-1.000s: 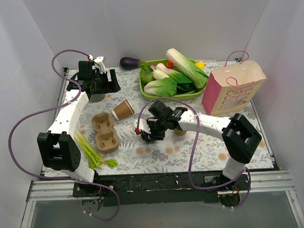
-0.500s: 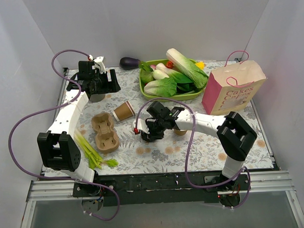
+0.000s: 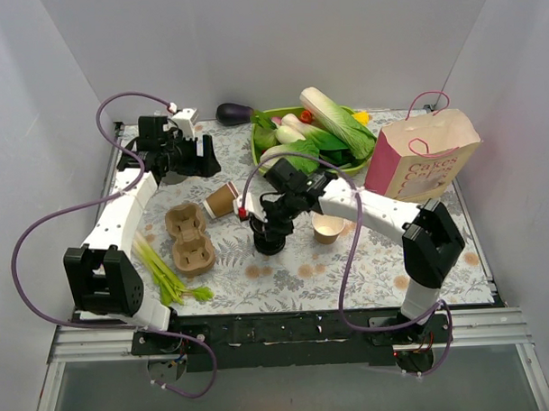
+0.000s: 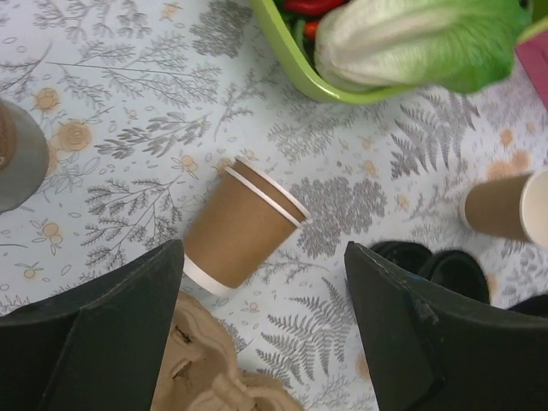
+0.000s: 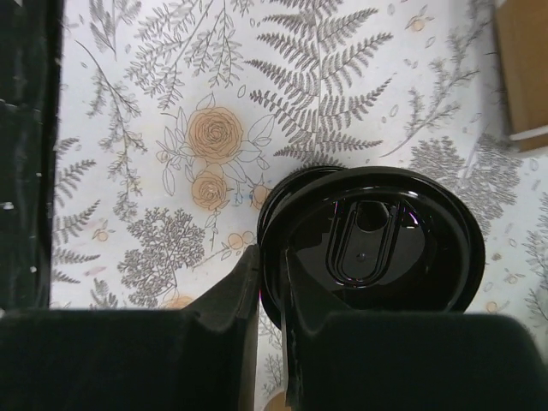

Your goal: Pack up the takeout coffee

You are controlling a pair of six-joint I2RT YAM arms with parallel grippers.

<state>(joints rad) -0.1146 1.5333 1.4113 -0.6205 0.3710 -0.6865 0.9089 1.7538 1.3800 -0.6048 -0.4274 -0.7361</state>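
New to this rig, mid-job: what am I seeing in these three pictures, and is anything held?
A left arm and a right arm, each with a two-finger gripper. One picture looks down from above; the other two come from cameras on the wrists. The right gripper pinches the rim of a black lid. The left gripper is open, facing a paper cup lying on its side. A second cup stands upright, lidless. Also there: a pulp cup tray, a vegetable tray, a pink bag.
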